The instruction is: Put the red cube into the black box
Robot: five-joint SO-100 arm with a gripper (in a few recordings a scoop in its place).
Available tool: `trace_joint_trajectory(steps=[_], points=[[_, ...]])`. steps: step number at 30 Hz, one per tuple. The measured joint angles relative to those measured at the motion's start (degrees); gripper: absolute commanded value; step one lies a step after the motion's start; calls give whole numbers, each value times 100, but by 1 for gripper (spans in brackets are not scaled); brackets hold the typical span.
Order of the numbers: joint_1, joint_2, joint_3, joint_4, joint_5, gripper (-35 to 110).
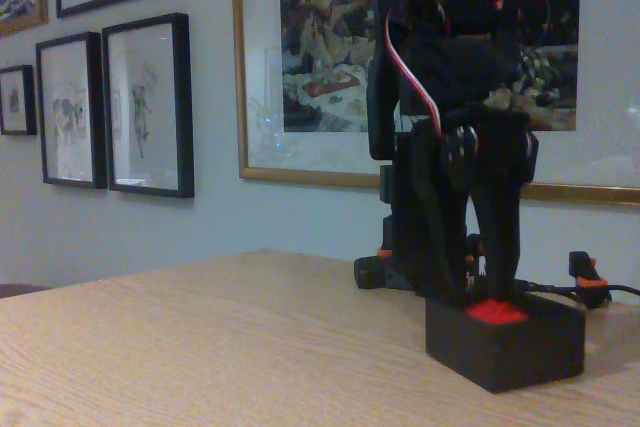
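Framed pictures hang on the pale wall behind a wood-grain table. At lower right, the matte black box holds the red cube, the gripper fingers spread around it.

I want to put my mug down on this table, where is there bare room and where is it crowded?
In the fixed view the wooden table is bare from its left edge across to the black box, front to back. The right is crowded: the gripper reaches down into the box by the red cube, with the arm's base and cables behind.
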Motion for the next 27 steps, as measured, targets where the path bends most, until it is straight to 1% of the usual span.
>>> trace_joint_trajectory(steps=[6,10,14,17,19,22,25,27], points=[[-18,9,-9,9,0,18],[-316,325,-246,448,44,18],[-1037,967,-817,1125,264,13],[-1960,1617,-1107,1283,299,10],[-2637,2074,-923,1063,299,9],[-3524,2839,26,615,237,6],[-3973,3586,1266,88,-123,5],[-4148,3665,1907,-299,-369,5]])
